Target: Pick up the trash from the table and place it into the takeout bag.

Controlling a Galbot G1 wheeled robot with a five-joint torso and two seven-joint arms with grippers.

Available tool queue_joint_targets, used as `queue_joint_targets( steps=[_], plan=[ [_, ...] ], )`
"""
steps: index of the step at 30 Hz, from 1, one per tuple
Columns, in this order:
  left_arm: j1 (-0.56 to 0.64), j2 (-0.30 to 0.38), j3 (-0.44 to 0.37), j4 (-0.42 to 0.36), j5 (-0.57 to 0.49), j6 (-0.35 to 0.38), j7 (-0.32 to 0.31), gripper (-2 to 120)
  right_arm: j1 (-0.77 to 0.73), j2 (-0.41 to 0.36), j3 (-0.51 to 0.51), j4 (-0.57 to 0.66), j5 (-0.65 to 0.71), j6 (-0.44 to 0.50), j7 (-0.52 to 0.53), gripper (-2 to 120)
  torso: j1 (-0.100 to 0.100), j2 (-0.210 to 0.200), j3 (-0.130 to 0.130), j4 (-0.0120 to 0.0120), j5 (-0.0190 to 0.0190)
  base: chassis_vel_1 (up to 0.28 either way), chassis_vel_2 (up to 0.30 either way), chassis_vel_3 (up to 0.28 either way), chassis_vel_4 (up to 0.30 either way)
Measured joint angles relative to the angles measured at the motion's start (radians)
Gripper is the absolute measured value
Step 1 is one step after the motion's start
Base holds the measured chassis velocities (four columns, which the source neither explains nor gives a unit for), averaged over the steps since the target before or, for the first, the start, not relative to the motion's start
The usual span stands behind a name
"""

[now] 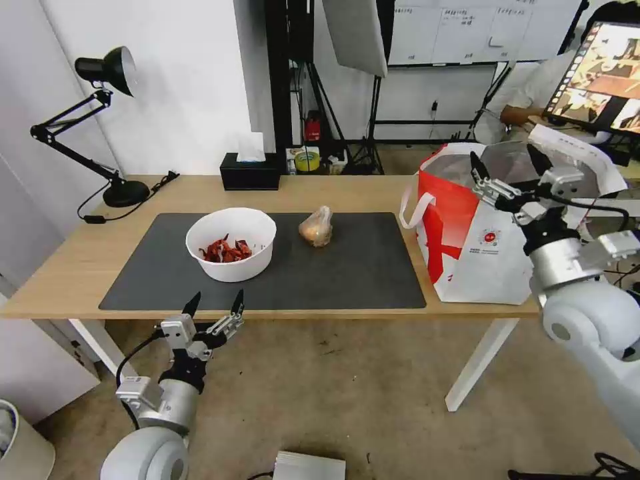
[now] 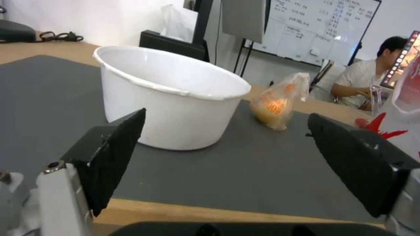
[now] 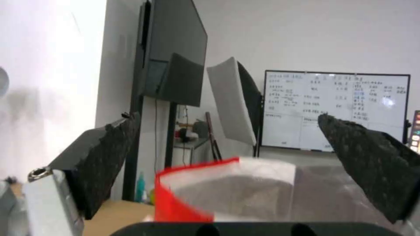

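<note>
In the air at the table's near edge, the left claw point(image 1: 215, 309) gapes wide, and the right claw point(image 1: 510, 163), seemingly empty, gapes above the takeout bag point(image 1: 467, 247).

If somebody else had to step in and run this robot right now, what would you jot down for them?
Left tool: open, empty, low at the near edge of the table, facing the white bowl of red shells.
Right tool: open, empty, raised over the mouth of the takeout bag.
On the dark mat: the bowl, and to its right the small clear bag of orange-brown food, apart from each other.
The takeout bag stands upright at the table's right end.
Done: I can't tell what is already inside the bag.
Left: bowl and food bag have yet to go in. The black tissue box at the far edge is not trash.
</note>
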Motion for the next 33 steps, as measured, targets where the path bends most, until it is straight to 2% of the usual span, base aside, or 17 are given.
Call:
queue_joint_targets(
  steps=[18,26,27,30,33],
  plan=[
    [0.005,0.016,0.006,-0.001,0.0,-0.003,0.0,100,-0.279,0.166,0.147,0.106,-0.115,0.029,-0.041,100,0.0,0.0,0.0,-0.0001,-0.0001,0.0,0.0,0.0,0.0],
    [0.019,0.009,0.01,-0.005,0.013,-0.007,0.006,100,-0.435,0.31,0.166,0.16,-0.201,0.031,-0.049,100,0.0,0.0,0.0,-0.0001,0.0,0.0,0.0,0.0,0.0],
    [0.019,0.009,0.01,-0.005,0.013,-0.007,0.006,100,-0.435,0.31,0.166,0.16,-0.201,0.031,-0.049,100,0.0,0.0,0.0,-0.0001,0.0,0.0,0.0,0.0,0.0],
    [0.027,0.004,0.016,-0.005,0.025,-0.016,0.017,100,-0.491,0.384,0.159,0.163,-0.254,0.03,-0.02,100,0.0,0.0,0.0,-0.0002,0.0,0.0,0.0,0.0,0.0],
    [0.034,0.001,0.018,-0.005,0.034,-0.022,0.025,100,-0.516,0.421,0.151,0.155,-0.287,0.018,0.002,100,0.0,0.0,0.0,0.0,-0.0001,0.0,0.0,0.0,0.0]
  ],
)
